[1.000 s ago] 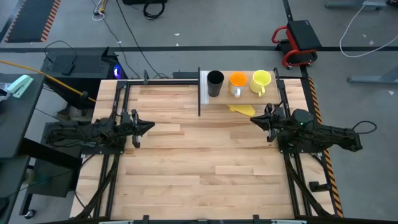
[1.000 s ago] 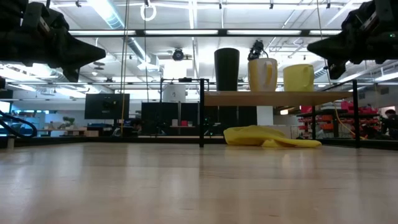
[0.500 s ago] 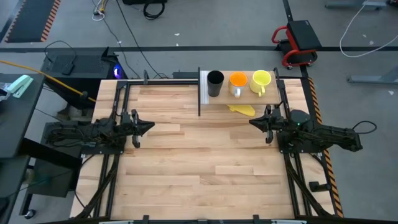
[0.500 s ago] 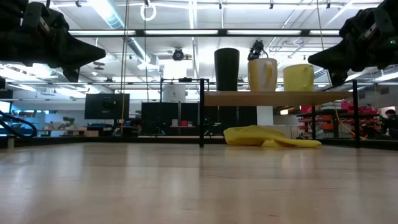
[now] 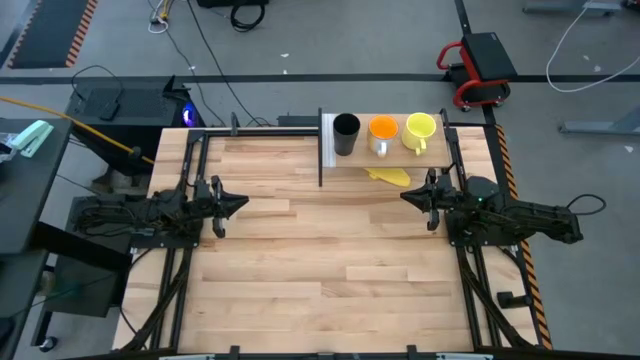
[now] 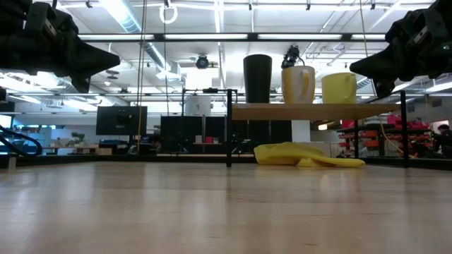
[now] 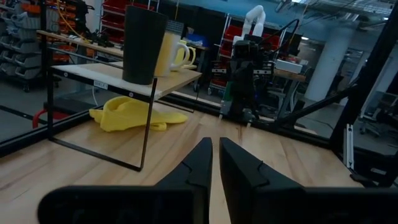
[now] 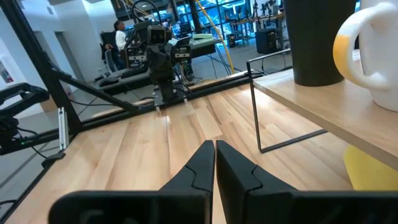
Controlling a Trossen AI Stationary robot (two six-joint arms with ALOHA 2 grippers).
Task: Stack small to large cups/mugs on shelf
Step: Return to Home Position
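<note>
Three vessels stand side by side on the shelf (image 5: 362,155), upper right of centre in the high view: one black cup (image 5: 346,134), one orange mug (image 5: 382,130), one yellow mug (image 5: 420,128). One yellow cloth (image 5: 388,176) lies beneath. The right gripper (image 5: 405,196), middle right, dipped slightly, then settled; the left gripper (image 5: 240,203), middle left, hasn't stirred. Both are clenched on nothing, so the job looks done.
</note>
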